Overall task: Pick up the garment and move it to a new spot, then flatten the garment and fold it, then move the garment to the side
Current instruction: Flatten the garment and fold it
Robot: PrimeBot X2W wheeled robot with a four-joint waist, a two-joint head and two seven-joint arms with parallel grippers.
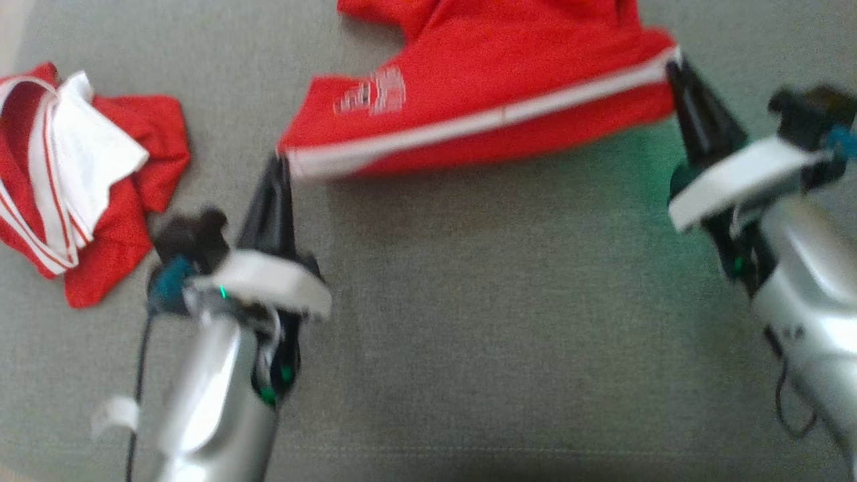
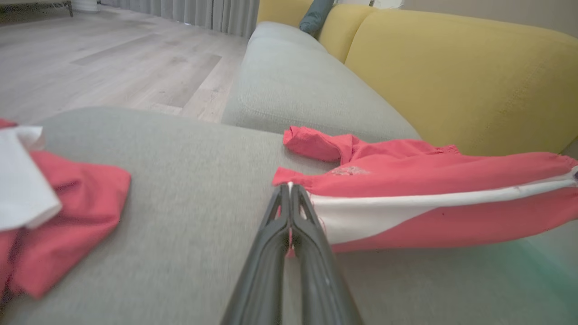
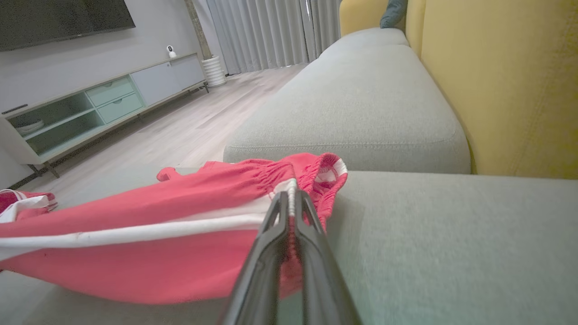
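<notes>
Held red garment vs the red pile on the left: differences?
The held garment is stretched between the left gripper and right gripper, both shut on its edge; the pile lies crumpled on the cushion, ungripped. The held garment shows one white stripe; the pile shows a broad white patch. Both are red with white.

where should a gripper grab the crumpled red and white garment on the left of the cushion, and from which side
Likely the white flap on top of the crumpled garment. It is the uppermost layer, and its pointed free edge faces the robot's right, lying loose over the red folds. Come down from above on the pile's right side and pinch that edge.
</notes>
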